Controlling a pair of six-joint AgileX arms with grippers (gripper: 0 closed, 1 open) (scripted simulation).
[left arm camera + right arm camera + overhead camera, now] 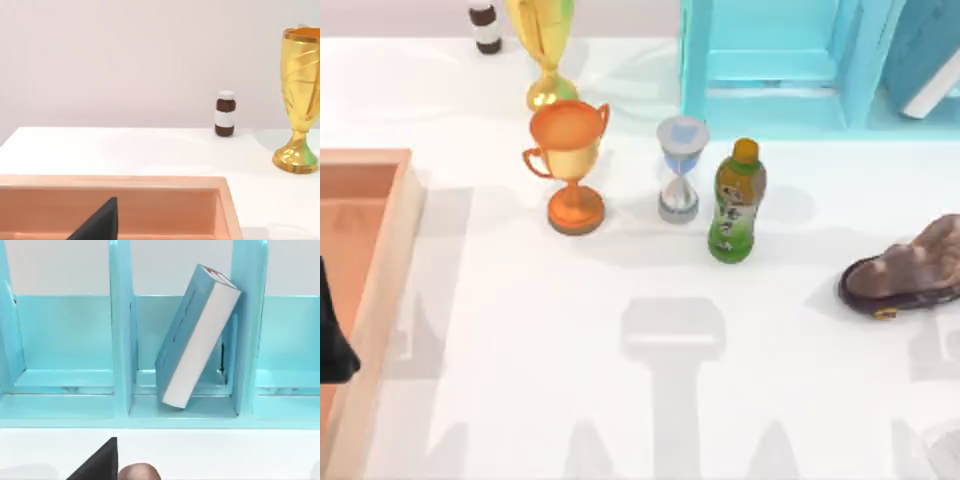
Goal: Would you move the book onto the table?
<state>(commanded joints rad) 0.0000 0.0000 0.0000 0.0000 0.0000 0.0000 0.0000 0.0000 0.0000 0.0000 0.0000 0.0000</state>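
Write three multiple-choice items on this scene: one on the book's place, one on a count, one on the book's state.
1. Where is the book?
A. on the table
B. in the shelf unit
C. in the wooden tray

2. How many trophies stand on the table?
A. one
B. two
C. four

3. How does the book stand?
A. flat
B. upright
C. tilted

B: it sits between two shelf dividers.
B: an orange trophy and a gold trophy.
C: its top leans against one divider.
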